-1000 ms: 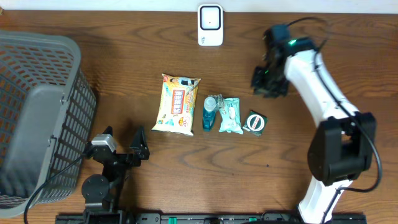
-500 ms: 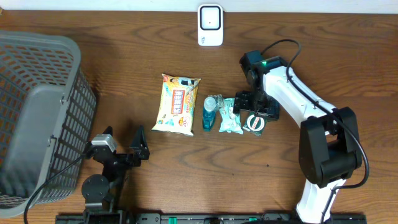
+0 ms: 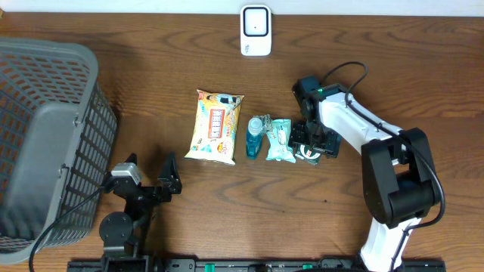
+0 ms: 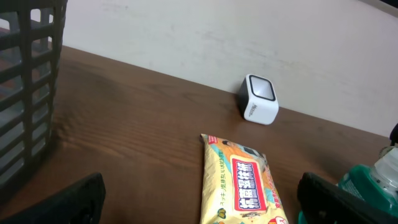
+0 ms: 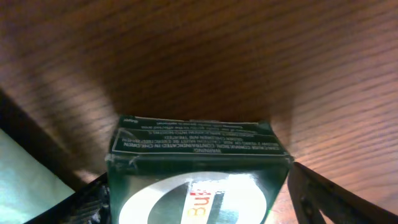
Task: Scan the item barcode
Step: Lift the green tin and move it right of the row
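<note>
A dark green box [image 5: 199,168] with a white oval logo lies flat on the wooden table, its small print facing away. My right gripper [image 5: 202,200] is down over the green box [image 3: 308,152], one finger along each side, jaws open wide. I cannot tell whether the pads press it. In the overhead view the right gripper [image 3: 311,143] covers most of the box. The white scanner [image 3: 255,30] stands at the table's far edge, also visible as the scanner [image 4: 258,107] in the left wrist view. My left gripper [image 3: 149,170] rests open and empty near the front.
A yellow wipes pack [image 3: 215,127], a blue bottle [image 3: 254,136] and a teal pouch [image 3: 279,140] lie in a row just left of the box. The grey basket [image 3: 45,136] fills the left side. The pouch lies close to the right gripper's left finger.
My right arm swung from the back right down and toward the front onto the green box, and its jaws opened wide round it. The left arm stayed still.
</note>
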Robot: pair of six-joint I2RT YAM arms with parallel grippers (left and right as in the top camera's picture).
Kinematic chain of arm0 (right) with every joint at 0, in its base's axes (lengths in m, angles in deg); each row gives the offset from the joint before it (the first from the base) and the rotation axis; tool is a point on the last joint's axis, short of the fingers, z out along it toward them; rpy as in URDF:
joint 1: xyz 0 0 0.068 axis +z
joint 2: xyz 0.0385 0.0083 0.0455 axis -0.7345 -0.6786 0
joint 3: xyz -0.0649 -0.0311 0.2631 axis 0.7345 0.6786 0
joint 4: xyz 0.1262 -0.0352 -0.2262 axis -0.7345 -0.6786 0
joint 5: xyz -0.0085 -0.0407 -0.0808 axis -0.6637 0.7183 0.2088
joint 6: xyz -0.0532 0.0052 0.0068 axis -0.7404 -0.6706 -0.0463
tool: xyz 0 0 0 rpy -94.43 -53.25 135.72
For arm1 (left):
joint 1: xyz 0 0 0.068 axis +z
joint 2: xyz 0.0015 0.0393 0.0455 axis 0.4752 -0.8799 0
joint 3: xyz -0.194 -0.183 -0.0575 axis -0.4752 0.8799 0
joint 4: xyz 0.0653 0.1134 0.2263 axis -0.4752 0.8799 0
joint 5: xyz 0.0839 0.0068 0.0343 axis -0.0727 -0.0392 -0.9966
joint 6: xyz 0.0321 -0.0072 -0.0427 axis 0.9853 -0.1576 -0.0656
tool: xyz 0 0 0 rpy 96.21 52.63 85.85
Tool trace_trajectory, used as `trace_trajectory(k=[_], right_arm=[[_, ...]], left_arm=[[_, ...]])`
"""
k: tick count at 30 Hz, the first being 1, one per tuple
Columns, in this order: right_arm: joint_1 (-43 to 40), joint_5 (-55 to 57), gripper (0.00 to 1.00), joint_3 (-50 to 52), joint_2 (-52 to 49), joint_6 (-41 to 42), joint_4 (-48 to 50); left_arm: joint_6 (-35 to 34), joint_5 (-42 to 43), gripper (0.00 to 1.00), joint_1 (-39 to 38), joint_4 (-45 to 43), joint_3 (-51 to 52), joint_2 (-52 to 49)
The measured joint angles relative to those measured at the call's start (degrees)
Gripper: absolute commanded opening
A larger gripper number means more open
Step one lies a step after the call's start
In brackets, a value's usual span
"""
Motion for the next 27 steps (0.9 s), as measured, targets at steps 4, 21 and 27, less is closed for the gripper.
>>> trace_trajectory(k=[4, 21, 27], right_arm=[[0.0, -0.1, 0.68, 0.2, 0.0, -2.8, 1.6], [-1.1, 10.2, 0.99, -7.2, -0.1, -44.1, -1.3], [-1.1, 9.7, 0.94, -20.5, -0.1, -39.6, -11.3]], left_arm=[[0.0, 0.0, 0.98, 0.0, 0.0, 0.0, 0.0], [0.0, 0.0, 0.98, 0.0, 0.0, 0.0, 0.0], [0.0, 0.0, 0.98, 0.0, 0.0, 0.0, 0.0]])
